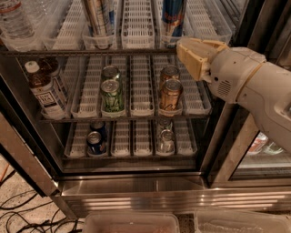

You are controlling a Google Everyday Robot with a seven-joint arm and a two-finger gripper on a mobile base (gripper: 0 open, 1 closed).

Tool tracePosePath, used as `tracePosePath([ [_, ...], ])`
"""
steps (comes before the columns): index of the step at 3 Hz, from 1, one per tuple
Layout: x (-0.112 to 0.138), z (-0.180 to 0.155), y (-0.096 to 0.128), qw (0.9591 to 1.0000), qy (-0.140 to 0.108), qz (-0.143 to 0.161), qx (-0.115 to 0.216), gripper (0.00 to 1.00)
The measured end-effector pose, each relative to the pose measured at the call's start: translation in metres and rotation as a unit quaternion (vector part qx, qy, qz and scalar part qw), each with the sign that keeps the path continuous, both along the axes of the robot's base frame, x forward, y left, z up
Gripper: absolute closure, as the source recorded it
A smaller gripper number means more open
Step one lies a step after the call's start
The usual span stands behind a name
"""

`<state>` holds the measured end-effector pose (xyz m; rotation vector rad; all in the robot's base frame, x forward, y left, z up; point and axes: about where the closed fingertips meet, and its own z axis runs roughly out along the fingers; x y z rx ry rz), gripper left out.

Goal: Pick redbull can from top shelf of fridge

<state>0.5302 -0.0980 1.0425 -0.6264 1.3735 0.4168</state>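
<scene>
The redbull can, dark blue with silver panels, stands upright at the front of a lane on the top shelf of the fridge; its top is cut off by the picture's edge. A mostly silver slim can stands two lanes to its left. My gripper, with tan fingers, is open and empty. It hovers just right of and slightly below the redbull can's base, in front of the shelf's lip, not touching the can.
The middle shelf holds a green can, a copper can and a bottle. The bottom shelf holds small cans. A water bottle stands top left. The door frame is to the right, and cables lie on the floor.
</scene>
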Motion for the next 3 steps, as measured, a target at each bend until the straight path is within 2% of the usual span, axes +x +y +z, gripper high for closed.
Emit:
tracePosePath([
  [1, 0.0000, 0.0000, 0.0000, 1.0000, 0.000, 0.000, 0.000, 0.40],
  [2, 0.0000, 0.0000, 0.0000, 1.0000, 0.000, 0.000, 0.000, 0.33],
  [3, 0.0000, 0.0001, 0.0001, 1.0000, 0.000, 0.000, 0.000, 0.33],
])
